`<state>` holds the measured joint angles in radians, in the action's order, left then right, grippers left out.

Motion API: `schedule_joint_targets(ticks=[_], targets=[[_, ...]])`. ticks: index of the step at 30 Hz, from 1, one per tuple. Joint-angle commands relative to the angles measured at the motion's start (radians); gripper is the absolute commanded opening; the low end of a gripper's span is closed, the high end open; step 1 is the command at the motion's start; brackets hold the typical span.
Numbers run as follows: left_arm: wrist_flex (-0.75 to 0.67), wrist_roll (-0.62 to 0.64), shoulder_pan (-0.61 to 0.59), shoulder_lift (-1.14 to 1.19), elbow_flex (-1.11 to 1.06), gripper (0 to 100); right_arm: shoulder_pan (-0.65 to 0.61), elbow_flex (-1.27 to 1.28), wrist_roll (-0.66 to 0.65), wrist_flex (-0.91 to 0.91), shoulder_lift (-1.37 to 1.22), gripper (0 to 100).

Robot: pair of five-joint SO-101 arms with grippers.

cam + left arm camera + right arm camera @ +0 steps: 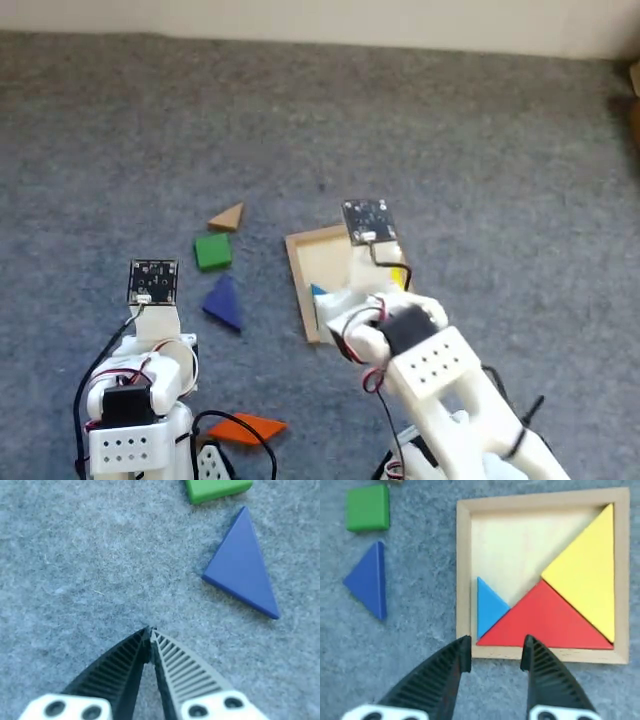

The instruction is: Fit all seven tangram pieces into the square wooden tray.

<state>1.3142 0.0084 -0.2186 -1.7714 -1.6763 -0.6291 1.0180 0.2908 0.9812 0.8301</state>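
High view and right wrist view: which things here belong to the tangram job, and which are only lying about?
Job: wooden tray; yellow triangle, red triangle, light blue triangle inside it; green square, dark blue triangle, tan triangle, orange piece outside it.
Not the job: grey carpet, pale wall strip.

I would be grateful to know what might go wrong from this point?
The open right gripper sits over the tray rim; lowering could knock the tray and unsettle the light blue triangle. The orange piece lies close against the left arm base, probably awkward to reach.
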Motion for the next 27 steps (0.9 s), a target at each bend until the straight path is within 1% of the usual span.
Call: schedule_joint_targets(ticks=[1, 6, 10, 23, 25, 27], targets=[[0.006, -0.003, -0.016, -0.050, -0.019, 1, 0.016, -0.005, -0.015, 0.081, 0.130, 17.0], [0.006, -0.003, -0.016, -0.050, -0.019, 1, 0.016, 0.002, -0.017, 0.150, 0.242, 17.0], [0.006, -0.003, -0.016, -0.050, -0.019, 1, 0.013, 0.002, -0.017, 0.191, 0.269, 17.0], [0.006, -0.003, -0.013, -0.050, -0.019, 1, 0.010, 0.004, -0.018, 0.189, 0.271, 17.0], [0.006, -0.005, -0.010, -0.053, -0.019, 1, -0.008, 0.004, -0.020, 0.189, 0.271, 17.0], [0.006, -0.008, -0.018, -0.054, -0.013, 1, -0.058, 0.004, -0.048, 0.189, 0.271, 17.0]])
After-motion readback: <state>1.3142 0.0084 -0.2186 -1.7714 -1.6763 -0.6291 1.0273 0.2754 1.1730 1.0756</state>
